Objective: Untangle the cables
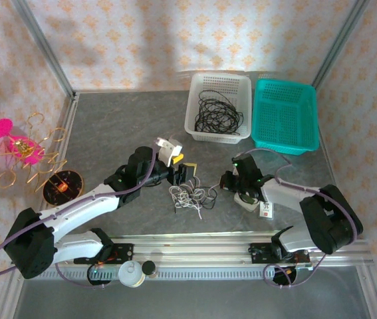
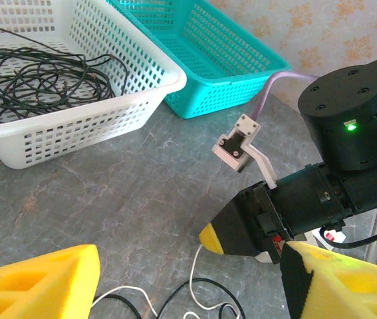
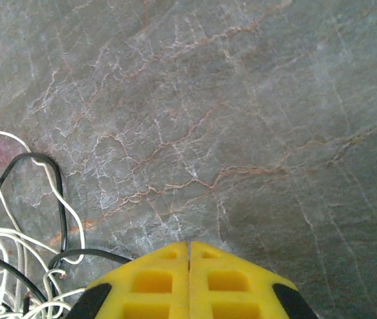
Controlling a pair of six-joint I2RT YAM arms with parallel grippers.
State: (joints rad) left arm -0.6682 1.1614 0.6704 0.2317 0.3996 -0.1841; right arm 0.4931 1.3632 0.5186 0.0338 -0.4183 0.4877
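Right wrist: right gripper (image 3: 189, 247) closed tight, cables (image 3: 22, 266) lower left, a white one pinched. Left gripper (image 2: 191, 269) wide. Risk: empty pull leaves tangle.

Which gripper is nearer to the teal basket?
Right. The right gripper sits on the near side of the teal basket, slightly left of it; the left gripper is farther left, above the tangled cables.

Matt veined stone-look table (image 3: 241, 100), glossy plastic white basket (image 2: 75, 133) and teal basket (image 2: 228, 93), smooth-coated cables (image 1: 189, 196).
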